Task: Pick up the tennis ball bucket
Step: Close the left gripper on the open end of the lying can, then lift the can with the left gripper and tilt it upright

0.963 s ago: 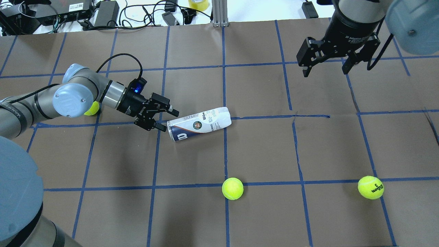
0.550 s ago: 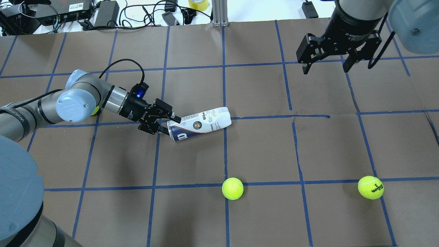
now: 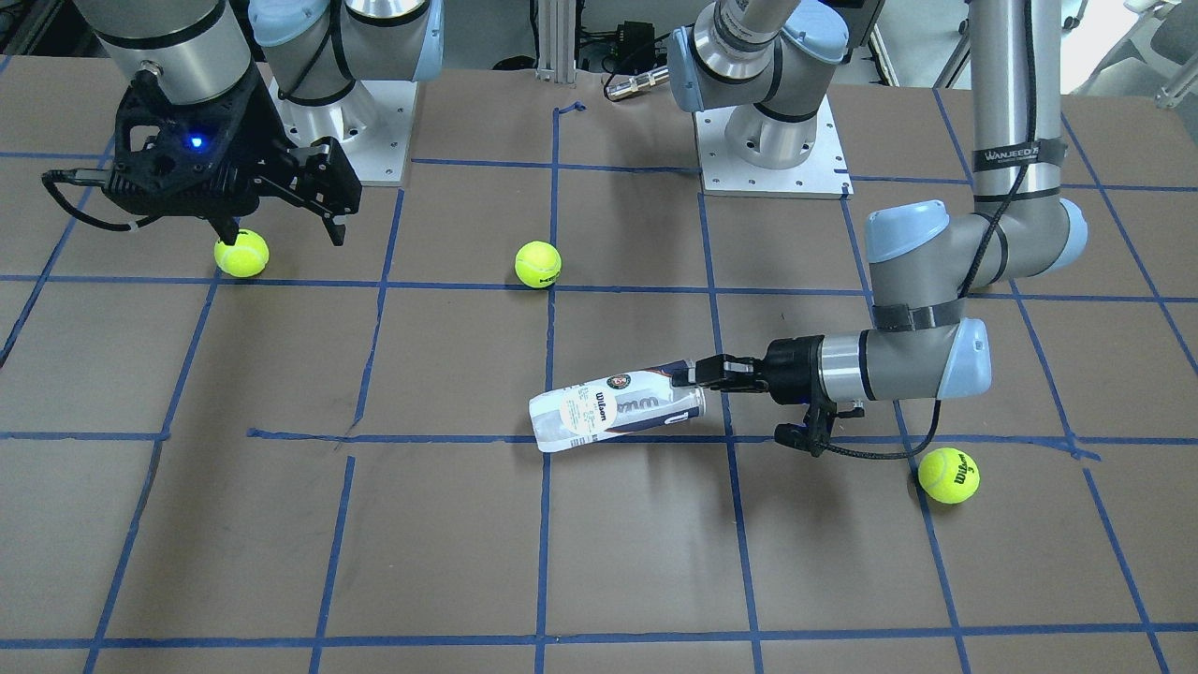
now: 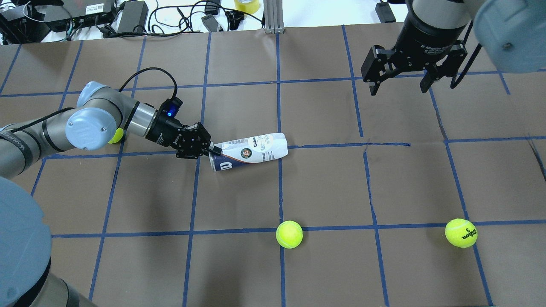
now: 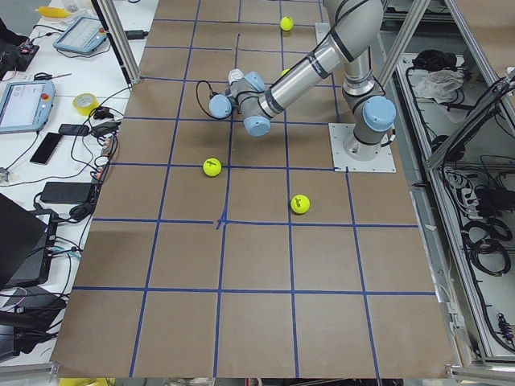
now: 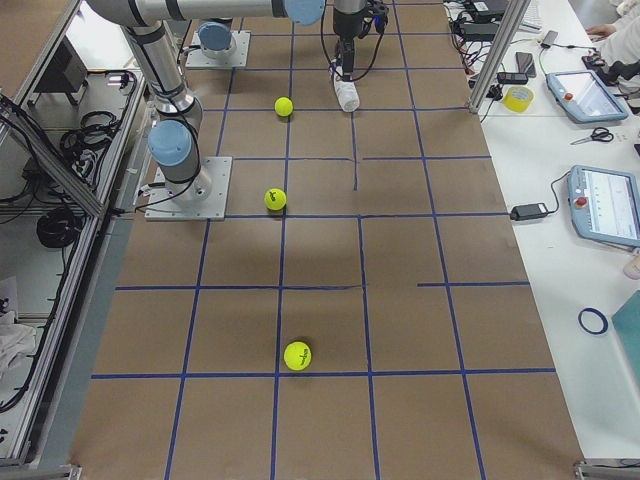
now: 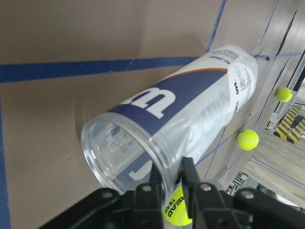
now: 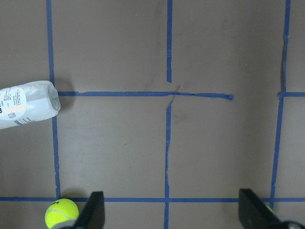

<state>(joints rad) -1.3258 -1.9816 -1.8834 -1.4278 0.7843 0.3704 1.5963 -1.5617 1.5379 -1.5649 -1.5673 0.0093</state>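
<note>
The tennis ball bucket (image 4: 251, 151) is a clear tube with a white and navy Wilson label. It lies on its side mid-table and looks empty, with its open end toward my left arm. It also shows in the front view (image 3: 613, 407) and the left wrist view (image 7: 190, 109). My left gripper (image 4: 212, 149) (image 3: 697, 376) is shut on the rim of the open end. In the left wrist view (image 7: 172, 179) one finger is inside the wall and one outside. My right gripper (image 4: 399, 85) (image 3: 281, 225) hangs open and empty above the table's far right.
Yellow-green tennis balls lie loose: one near the front middle (image 4: 289, 234), one front right (image 4: 461, 233), one tucked behind my left forearm (image 4: 114, 135). Cables and boxes (image 4: 128, 17) line the far edge beyond the brown, blue-taped tabletop (image 4: 324, 187).
My left gripper has shut on the rim of the tube's open end. The tube's near end shifted slightly. My right gripper has drifted a little up and left.
</note>
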